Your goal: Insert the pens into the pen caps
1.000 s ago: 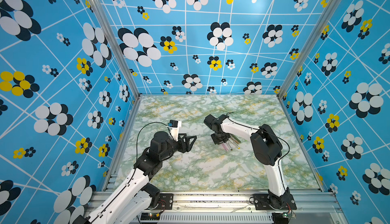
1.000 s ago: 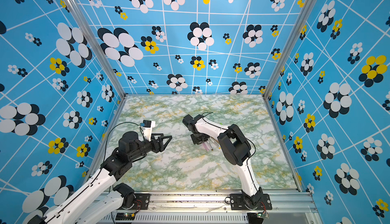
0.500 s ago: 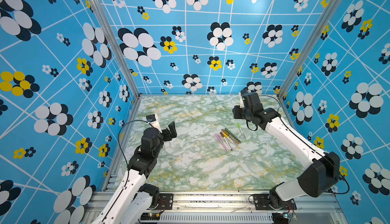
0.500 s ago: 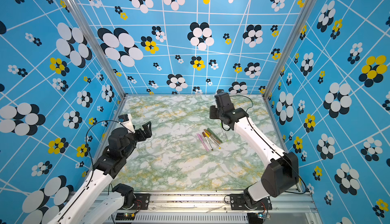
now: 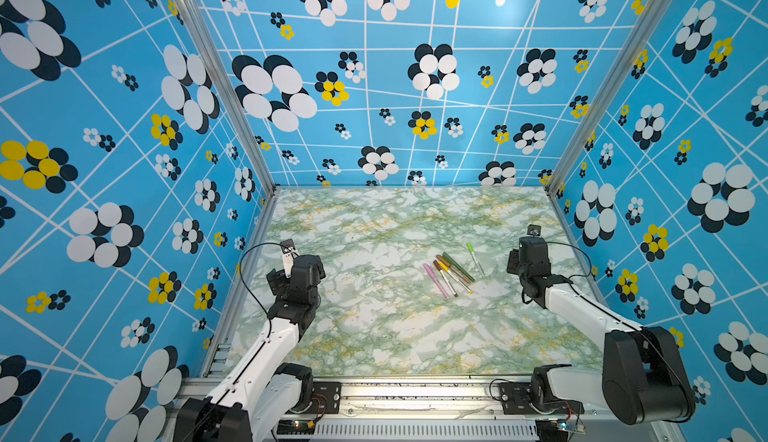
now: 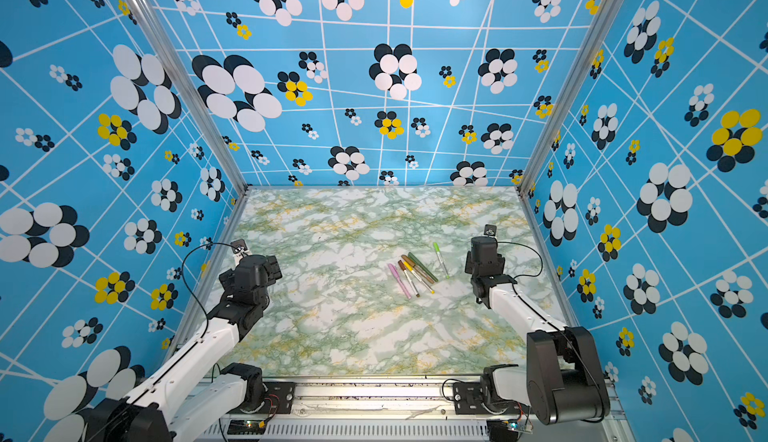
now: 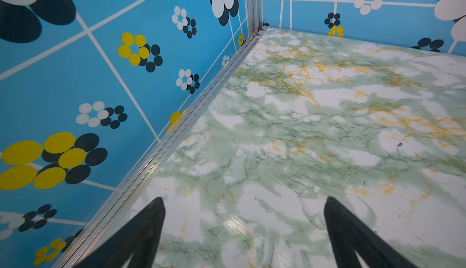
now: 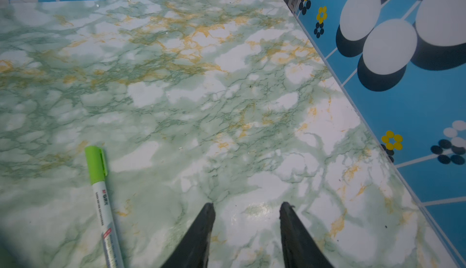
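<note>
Several pens [image 5: 451, 274] lie close together right of the table's middle, in both top views [image 6: 413, 274]. Each carries a coloured pen cap on its far end: pink [image 5: 428, 269], brown, yellow, tan, dark green. A white pen [image 8: 104, 211] with a light green cap [image 8: 95, 163] lies apart, to their right [image 5: 476, 259]. My right gripper [image 8: 247, 203] hangs open over bare table beside that pen, holding nothing. My left gripper [image 7: 244, 198] is wide open and empty, well above the table near the left wall.
The blue patterned walls close in the marble table [image 5: 374, 327] on three sides. An aluminium rail [image 7: 176, 138] runs along the left edge near my left gripper. The right wall [image 8: 403, 118] stands close to my right gripper. The arm bases sit at the front edge.
My right arm has swung from the pens at the middle out to the right side, its jaws widening. My left arm has drawn back toward the left wall, jaws opened fully. The pens now lie uncovered.
</note>
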